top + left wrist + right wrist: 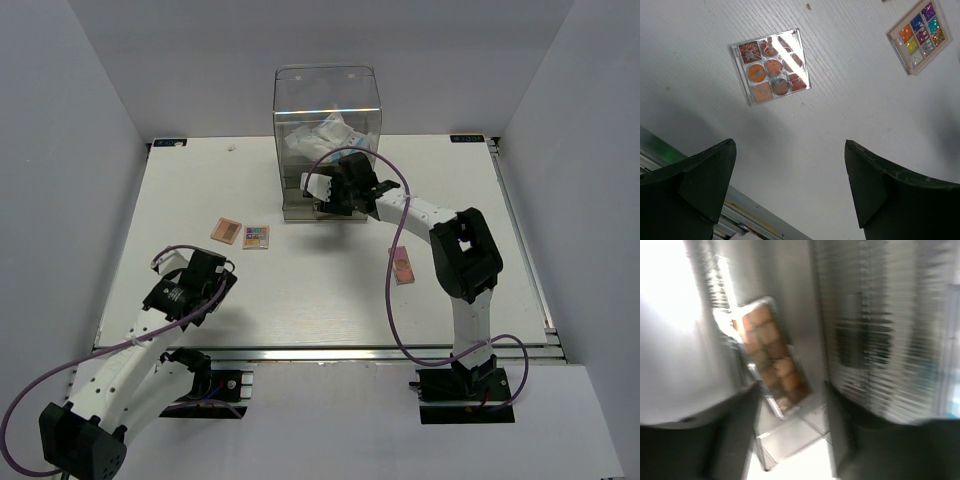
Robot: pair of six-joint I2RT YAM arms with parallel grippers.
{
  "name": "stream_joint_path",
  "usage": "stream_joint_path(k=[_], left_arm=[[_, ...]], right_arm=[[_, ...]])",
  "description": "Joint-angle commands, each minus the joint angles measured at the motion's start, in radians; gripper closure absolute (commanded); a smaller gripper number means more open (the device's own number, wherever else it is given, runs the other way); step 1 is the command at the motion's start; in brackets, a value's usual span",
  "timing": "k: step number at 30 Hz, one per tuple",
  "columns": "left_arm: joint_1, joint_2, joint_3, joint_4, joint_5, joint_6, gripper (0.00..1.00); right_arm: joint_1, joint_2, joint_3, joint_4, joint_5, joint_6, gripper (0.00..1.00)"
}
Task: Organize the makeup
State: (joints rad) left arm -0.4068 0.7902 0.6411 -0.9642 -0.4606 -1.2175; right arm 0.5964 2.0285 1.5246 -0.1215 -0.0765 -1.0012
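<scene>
Makeup lies on the tabletop (330, 300): brown palette (226, 231) and multicolour palette (257, 237) at one o'clock of the left hand (790, 144), spread wide and empty. Right hand (792, 385) is at the clear box (327, 100); blur hides whether it grips.

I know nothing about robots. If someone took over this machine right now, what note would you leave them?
Left hand: open, empty, above the table near the square clear-cased palette of brown pans and the square multicolour palette.
Right hand: at the front of the tall clear acrylic box. A long palette of tan pans stands tilted ahead of it, too blurred to judge the grip.
Done: white crinkly packet is in the box.
Left: both square palettes and the flat pink palette lie on the table.
</scene>
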Motion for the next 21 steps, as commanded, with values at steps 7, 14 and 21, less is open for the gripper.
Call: stream_joint_path(k=[7,14,21], left_arm=[[0.008,0.007,-0.003,0.007,-0.009,-0.01,0.03],[0.006,0.001,-0.009,0.01,-0.006,-0.019,0.02],[0.008,0.014,-0.012,0.018,0.007,-0.02,0.02]], right_arm=[[0.002,-0.025,-0.008,0.005,-0.091,0.021,1.0],[0.0,0.033,0.058,-0.093,-0.104,-0.031,0.96],[-0.001,0.07,0.117,-0.254,-0.19,-0.079,0.73]])
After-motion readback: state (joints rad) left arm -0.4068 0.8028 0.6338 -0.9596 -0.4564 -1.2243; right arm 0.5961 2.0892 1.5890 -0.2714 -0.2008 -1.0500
